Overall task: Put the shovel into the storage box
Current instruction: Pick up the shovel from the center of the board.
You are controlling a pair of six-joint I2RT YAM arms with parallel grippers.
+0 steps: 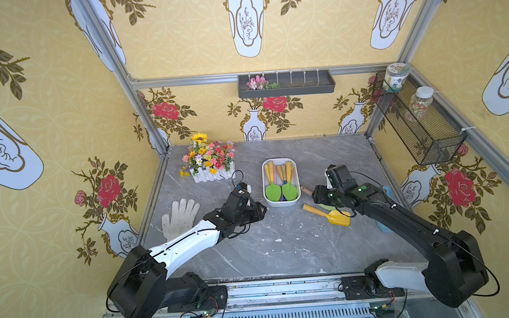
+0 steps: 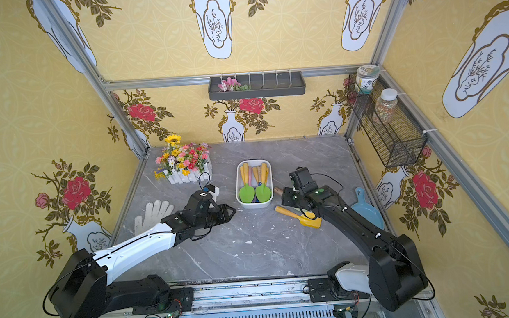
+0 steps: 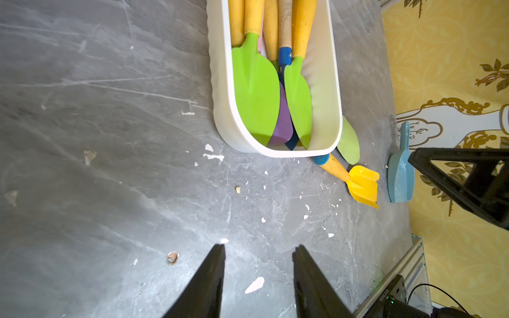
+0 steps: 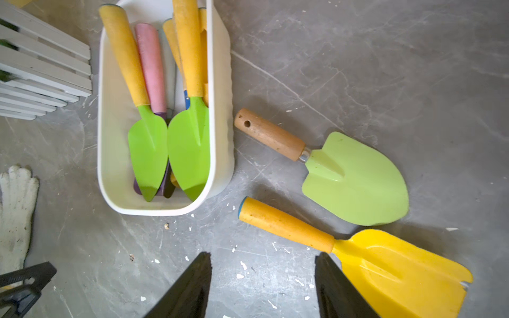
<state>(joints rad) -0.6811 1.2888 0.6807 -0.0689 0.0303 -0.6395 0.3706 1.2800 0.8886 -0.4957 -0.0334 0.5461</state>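
Shovel (image 4: 355, 179) (pale green) flat, handle toward storage box (image 4: 221, 124), blade away, left pincer (image 3: 259, 246) and right pincer (image 4: 263, 253) parted, empty

Robot lab mock-up: aluminium frame (image 1: 182, 80), printed wallpaper panels (image 1: 185, 33), marble-look tabletop (image 1: 283, 249).

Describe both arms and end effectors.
Black-jointed left arm has a white forearm shell; right arm has a black forearm, white shell near its base. Thin black cables loop along both. The left end effector and right end effector have black tapered fingers.
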